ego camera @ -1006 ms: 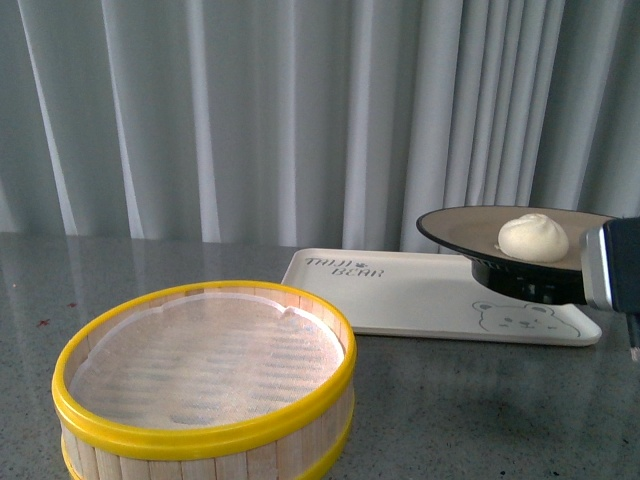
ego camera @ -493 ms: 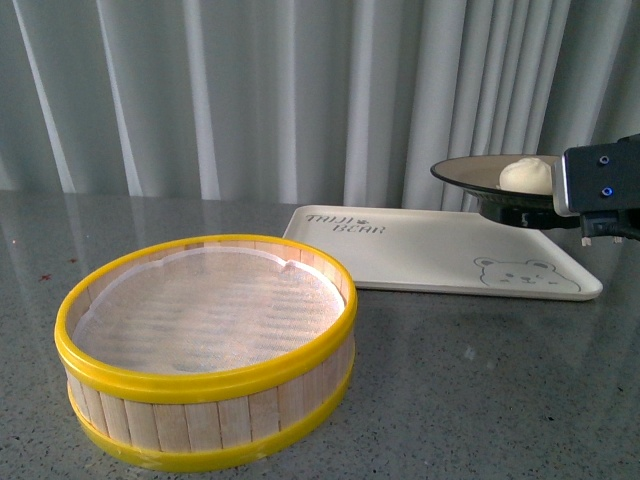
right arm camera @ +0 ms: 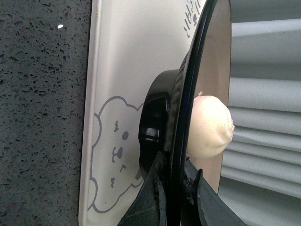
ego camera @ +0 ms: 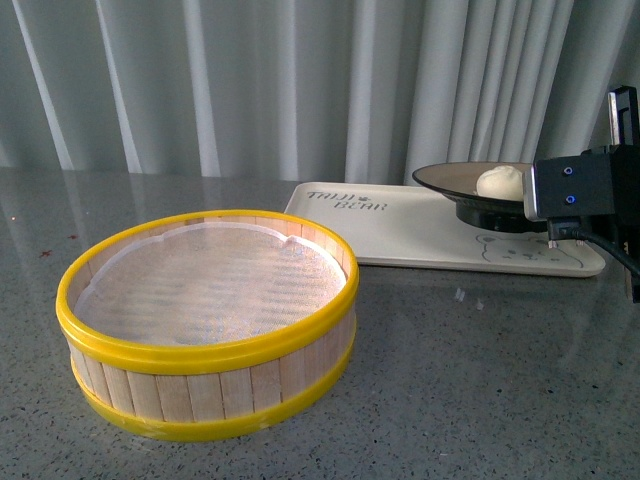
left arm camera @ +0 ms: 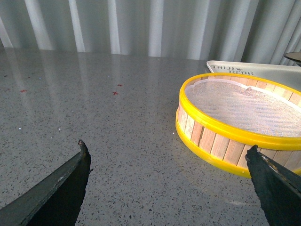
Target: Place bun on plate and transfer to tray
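The white bun [ego camera: 499, 182] sits on the black-rimmed plate [ego camera: 450, 180], which hangs over the right end of the cream tray [ego camera: 400, 235]. My right gripper [ego camera: 545, 195] is shut on the plate's near rim. In the right wrist view the plate [right arm camera: 207, 61] is seen edge-on, the bun [right arm camera: 209, 126] on its beige side, the gripper [right arm camera: 176, 186] clamped on its rim, and the tray's bear print [right arm camera: 115, 155] behind. My left gripper [left arm camera: 167, 155] is open and empty above the bare table, left of the steamer.
A yellow-rimmed bamboo steamer [ego camera: 205, 320] with a white liner stands front left on the grey speckled table [ego camera: 480, 380]; it also shows in the left wrist view [left arm camera: 240, 120]. Grey curtains [ego camera: 250, 80] close the back.
My right gripper has carried the plate with the bun leftward and down, from beside the tray's right end to low over it. The view itself has shifted slightly.
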`<act>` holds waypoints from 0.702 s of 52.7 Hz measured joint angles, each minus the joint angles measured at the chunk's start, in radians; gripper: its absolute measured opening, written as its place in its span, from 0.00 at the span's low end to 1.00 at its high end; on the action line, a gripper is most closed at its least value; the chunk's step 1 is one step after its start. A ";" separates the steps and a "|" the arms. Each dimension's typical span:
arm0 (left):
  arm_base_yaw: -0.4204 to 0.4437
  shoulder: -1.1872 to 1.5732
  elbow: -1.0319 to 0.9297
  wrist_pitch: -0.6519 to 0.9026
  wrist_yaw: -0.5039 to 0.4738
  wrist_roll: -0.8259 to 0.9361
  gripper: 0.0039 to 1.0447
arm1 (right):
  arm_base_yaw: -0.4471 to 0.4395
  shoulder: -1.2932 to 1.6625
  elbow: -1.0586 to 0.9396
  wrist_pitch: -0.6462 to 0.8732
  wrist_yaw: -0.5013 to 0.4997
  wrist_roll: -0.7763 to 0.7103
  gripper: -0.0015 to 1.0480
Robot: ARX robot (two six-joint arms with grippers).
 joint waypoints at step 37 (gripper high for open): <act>0.000 0.000 0.000 0.000 0.000 0.000 0.94 | -0.010 0.090 0.060 0.004 0.001 0.032 0.03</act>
